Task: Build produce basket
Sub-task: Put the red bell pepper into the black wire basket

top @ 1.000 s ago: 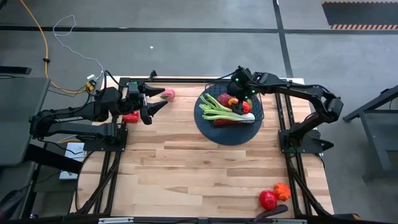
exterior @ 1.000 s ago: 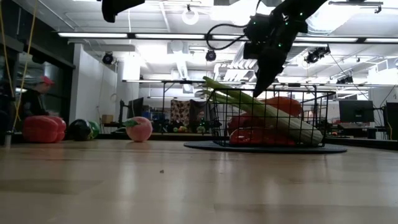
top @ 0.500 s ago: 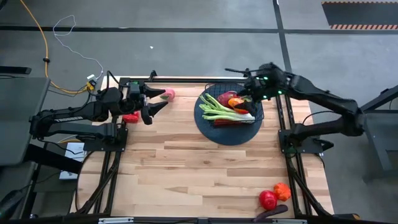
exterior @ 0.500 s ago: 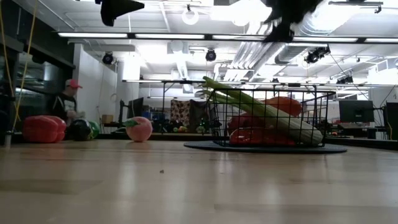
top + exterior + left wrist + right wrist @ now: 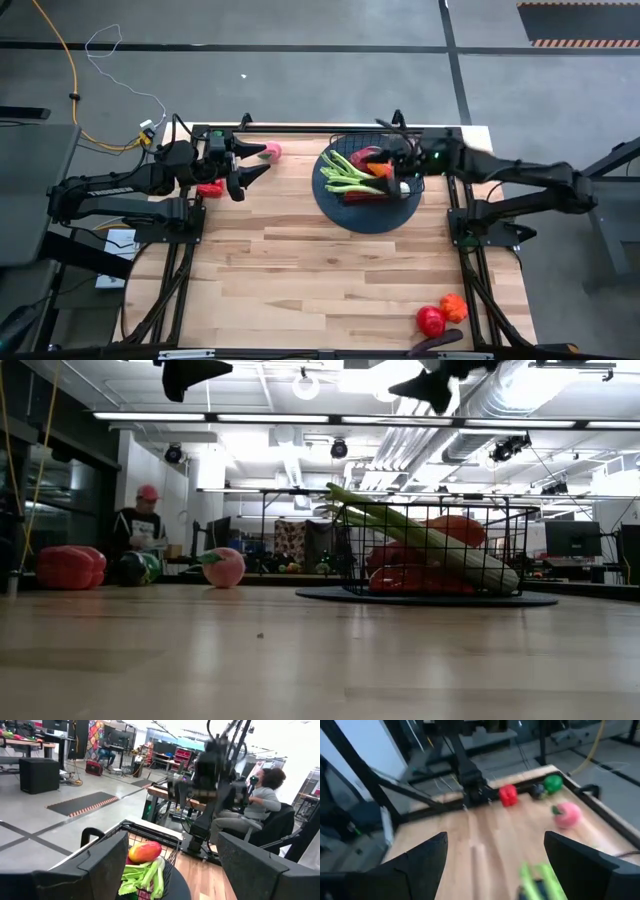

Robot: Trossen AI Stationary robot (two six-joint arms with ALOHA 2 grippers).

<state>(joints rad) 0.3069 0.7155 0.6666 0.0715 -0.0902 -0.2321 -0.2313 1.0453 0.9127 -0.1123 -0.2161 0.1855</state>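
Observation:
The black wire basket (image 5: 335,200) stands on its dark round base at the table's far middle. It holds produce: pale green celery (image 5: 350,176) and red and orange pieces (image 5: 372,160). My right gripper (image 5: 392,166) hangs open above the basket's right side, pointing toward the table's left, and holds nothing. My left gripper (image 5: 262,158) waits open above the far left, pointing at the basket (image 5: 150,832). A pink fruit (image 5: 270,152) and a red pepper (image 5: 210,189) lie on the table by the left arm.
A red piece (image 5: 430,321), an orange piece (image 5: 454,306) and a dark eggplant (image 5: 436,343) lie at the near right edge. A green piece (image 5: 552,783) lies by the red pepper (image 5: 508,795). People show in the room beyond. Bare wood fills the middle and near left.
My right gripper has risen out of the basket and drawn back toward the table's right edge. It has tipped from pointing down to nearly level. The produce in the basket has stayed put.

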